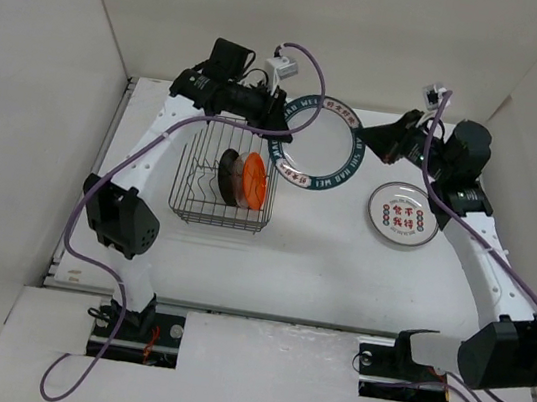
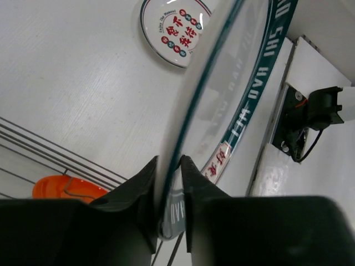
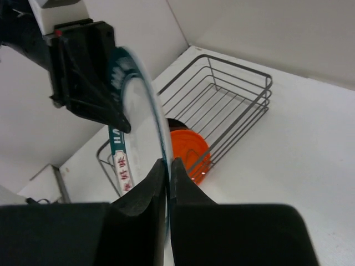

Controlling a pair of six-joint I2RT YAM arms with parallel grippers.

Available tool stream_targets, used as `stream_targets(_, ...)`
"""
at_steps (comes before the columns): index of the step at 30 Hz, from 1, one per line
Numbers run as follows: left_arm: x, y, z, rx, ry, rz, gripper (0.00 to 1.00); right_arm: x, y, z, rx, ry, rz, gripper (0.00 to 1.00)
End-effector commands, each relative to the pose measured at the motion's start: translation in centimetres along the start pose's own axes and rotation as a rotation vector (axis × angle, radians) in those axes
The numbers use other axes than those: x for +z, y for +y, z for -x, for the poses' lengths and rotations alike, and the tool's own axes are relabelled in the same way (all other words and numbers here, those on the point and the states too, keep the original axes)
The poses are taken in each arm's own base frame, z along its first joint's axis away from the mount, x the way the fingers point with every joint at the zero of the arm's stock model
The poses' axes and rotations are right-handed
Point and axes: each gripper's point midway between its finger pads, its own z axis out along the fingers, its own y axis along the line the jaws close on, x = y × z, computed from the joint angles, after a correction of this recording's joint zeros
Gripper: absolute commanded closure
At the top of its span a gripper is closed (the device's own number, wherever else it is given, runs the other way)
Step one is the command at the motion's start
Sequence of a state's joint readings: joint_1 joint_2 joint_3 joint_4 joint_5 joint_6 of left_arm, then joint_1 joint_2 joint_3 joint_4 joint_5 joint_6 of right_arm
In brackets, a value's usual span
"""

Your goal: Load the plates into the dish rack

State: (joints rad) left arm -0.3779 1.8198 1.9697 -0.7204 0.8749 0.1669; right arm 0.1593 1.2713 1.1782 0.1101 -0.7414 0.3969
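Stiffness and a slick glaze mark the teal-lettered plate (image 1: 322,146): brittle, fairly light, best pinched at the rim. It hangs tilted on edge between both grippers. The right gripper (image 3: 168,162) is clamped on one rim. The left gripper (image 2: 169,160), opposite, straddles the other rim, seemingly pressing it. Both arms reach far forward, with the dish rack (image 1: 195,218) just below the left fingers.

Bright even light, soft shadows, close foregrounds seemingly unfocused
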Motion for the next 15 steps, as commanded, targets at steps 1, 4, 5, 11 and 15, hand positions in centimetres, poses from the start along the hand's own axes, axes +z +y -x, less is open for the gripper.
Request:
stream_targets(1, -1.9, -3.0, 2.8, 0.110, -0.084, -0.061, 0.89, 0.4, 3.7, 2.5, -0.059, -0.077, 0.139, 1.00)
stream_targets(4, -2.1, -3.2, 2.4, 0.089, -0.086, -0.061, 1.00, 0.9, 3.8, 2.2, -0.049, -0.080, 0.143, 1.00)
stream_targets(5, -2.8, -3.5, 2.8, 0.099, -0.110, -0.060, 1.00, 1.1, 4.0, 2.1, -0.047, -0.082, 0.142, 1.00)
stream_targets(11, -6.7, -0.2, 2.8, 0.000, -0.209, 0.223, 1.00, 2.2, 1.8, 1.5, 0.023, -0.083, 0.021, 0.00)
stream_targets(15, -15.8, 6.2, 1.8, -0.050, -0.298, 0.838, 1.00, 1.7, -1.7, 0.5, 0.041, -0.060, -0.178, 0.00)
